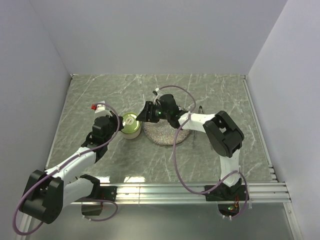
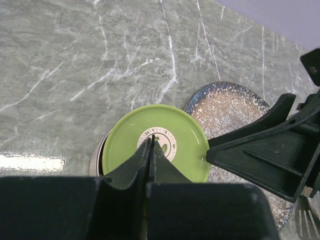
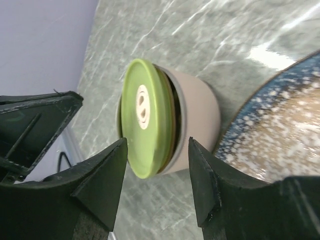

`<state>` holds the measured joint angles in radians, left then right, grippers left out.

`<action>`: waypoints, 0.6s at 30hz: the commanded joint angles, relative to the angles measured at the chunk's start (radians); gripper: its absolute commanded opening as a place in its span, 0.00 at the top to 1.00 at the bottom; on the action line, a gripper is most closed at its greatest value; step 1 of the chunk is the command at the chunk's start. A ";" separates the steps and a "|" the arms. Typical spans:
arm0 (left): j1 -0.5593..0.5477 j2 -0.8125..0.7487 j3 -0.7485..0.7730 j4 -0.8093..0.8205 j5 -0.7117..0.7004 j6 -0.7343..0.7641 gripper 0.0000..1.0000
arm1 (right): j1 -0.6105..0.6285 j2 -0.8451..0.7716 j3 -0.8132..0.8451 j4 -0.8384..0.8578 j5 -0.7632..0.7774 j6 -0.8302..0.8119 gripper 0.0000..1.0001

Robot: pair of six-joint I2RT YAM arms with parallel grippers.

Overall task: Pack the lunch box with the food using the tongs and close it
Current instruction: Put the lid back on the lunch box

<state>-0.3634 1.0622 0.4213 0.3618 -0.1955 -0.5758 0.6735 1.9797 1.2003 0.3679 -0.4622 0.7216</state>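
Note:
The lunch box (image 1: 131, 124) is a small steel tin with its green lid (image 2: 155, 147) lying on top, slightly off-centre, so a gap shows at the rim (image 3: 175, 107). My left gripper (image 2: 151, 142) is shut, its tips over the lid's middle disc, and nothing shows between them. My right gripper (image 3: 157, 145) is open beside the tin, one finger either side of the lid's edge, with no contact visible. In the top view the left gripper (image 1: 121, 123) and right gripper (image 1: 146, 114) flank the tin. The food is out of view. The tongs (image 1: 201, 110) lie behind the right forearm.
The speckled grey plate (image 1: 160, 136) sits right beside the tin, under the right arm, and its visible part is bare. Grey walls enclose the marble table on three sides. The right gripper's fingers (image 2: 260, 150) cross over the plate (image 2: 230, 107) in the left wrist view.

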 commanded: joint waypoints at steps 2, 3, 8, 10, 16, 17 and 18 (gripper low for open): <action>-0.002 -0.001 0.005 0.052 0.019 0.022 0.96 | 0.000 -0.099 -0.030 -0.004 0.097 -0.062 0.41; -0.002 -0.002 0.004 0.055 0.019 0.022 0.96 | 0.003 -0.108 -0.047 0.003 0.121 -0.065 0.42; -0.002 0.005 0.007 0.055 0.022 0.025 0.96 | 0.035 -0.143 -0.039 -0.047 0.212 -0.132 0.76; -0.002 0.005 0.005 0.057 0.021 0.024 0.96 | 0.060 -0.145 -0.021 -0.082 0.262 -0.160 0.79; -0.002 0.001 0.001 0.062 0.019 0.025 0.96 | 0.098 -0.147 0.015 -0.151 0.372 -0.203 0.78; -0.002 0.001 0.001 0.062 0.021 0.025 0.96 | 0.101 -0.142 0.021 -0.159 0.387 -0.208 0.78; -0.002 0.004 0.002 0.062 0.019 0.025 0.96 | 0.113 -0.142 0.028 -0.164 0.396 -0.212 0.78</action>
<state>-0.3634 1.0645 0.4210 0.3748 -0.1879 -0.5636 0.7700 1.8683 1.1713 0.2359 -0.1516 0.5556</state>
